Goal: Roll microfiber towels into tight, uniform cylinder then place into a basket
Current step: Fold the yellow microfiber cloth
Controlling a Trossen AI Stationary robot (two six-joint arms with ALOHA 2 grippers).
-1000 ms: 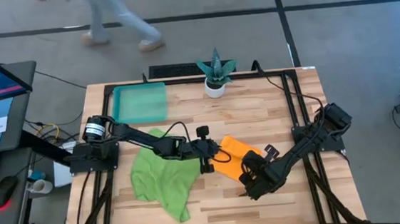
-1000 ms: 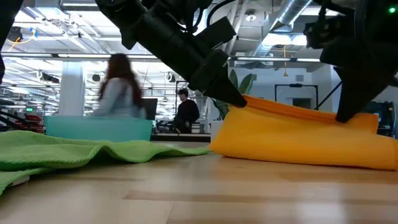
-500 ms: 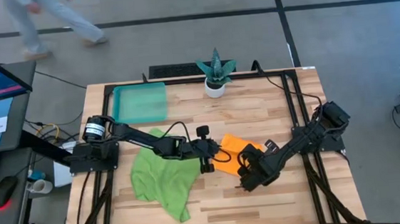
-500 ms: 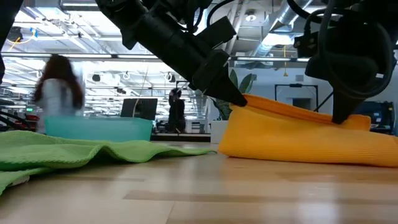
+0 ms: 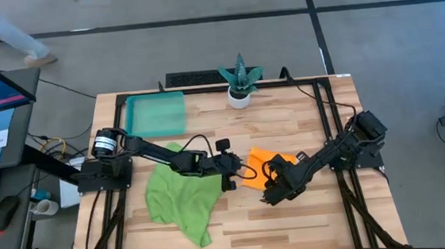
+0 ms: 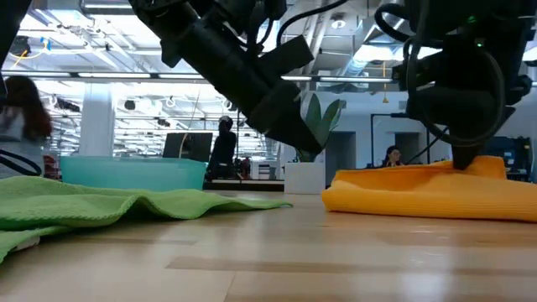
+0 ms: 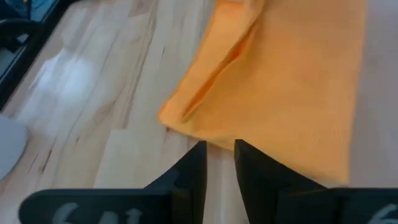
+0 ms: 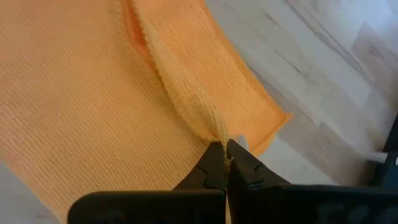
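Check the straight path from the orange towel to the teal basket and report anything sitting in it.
The left arm lies across that line, reaching from the table's left edge toward the orange towel, and the green towel spreads just below it. The basket is at the far left corner. The right gripper pinches the orange towel's edge.

(No legible text anywhere.)

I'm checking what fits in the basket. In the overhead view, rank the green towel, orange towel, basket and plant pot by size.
1. Green towel, spread loosely.
2. Basket.
3. Orange towel, folded, partly under the arms.
4. Plant pot.
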